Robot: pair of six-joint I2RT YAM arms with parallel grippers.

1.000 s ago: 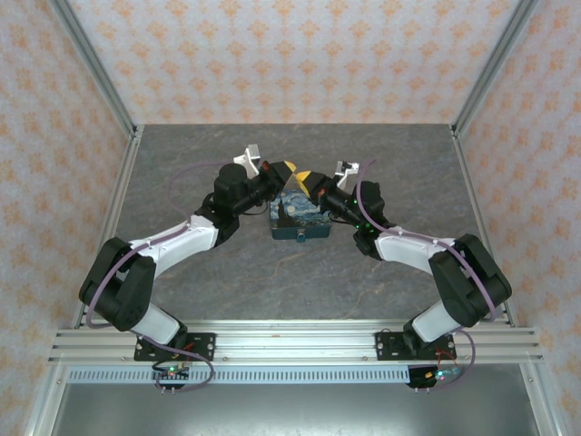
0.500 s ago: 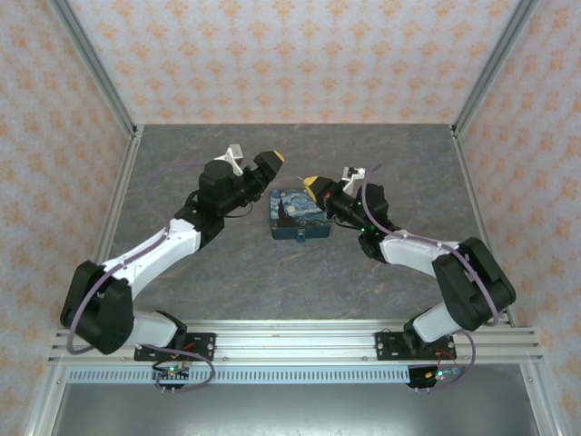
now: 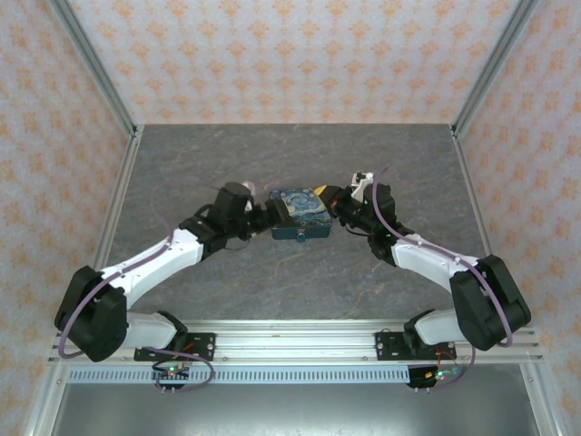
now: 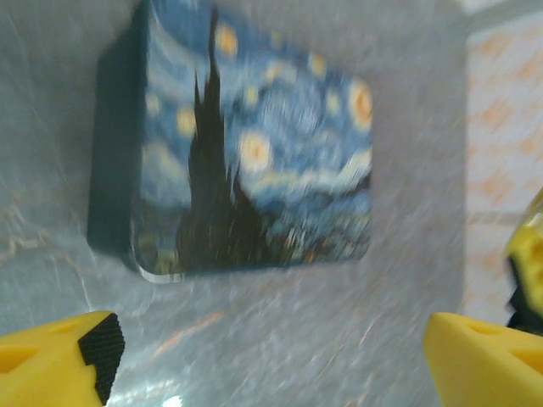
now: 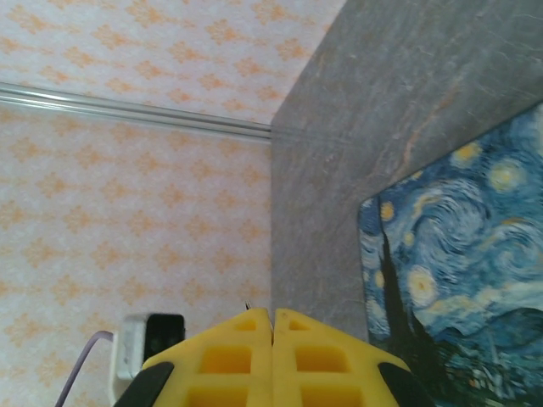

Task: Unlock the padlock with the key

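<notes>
The left gripper [image 4: 267,337] is hovering, fingers wide apart, at 9 o'clock of the printed box [image 3: 298,209]; the right gripper [image 5: 272,324] is sitting pressed together at its 1 o'clock. The padlock [image 3: 300,238] is seemingly hanging at the box's 6 o'clock face, so bracing the box squarely comes first

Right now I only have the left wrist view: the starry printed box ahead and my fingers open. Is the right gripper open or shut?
Observer: The right gripper is shut, jaws pressed together. I cannot tell whether a key is between them.
Operator: Where is it relative to the box?
Observer: In the top view it is at the far right corner of the box.
Operator: And the padlock?
Observer: A tiny teal thing, likely the padlock, sits at the middle of the near side.
</notes>
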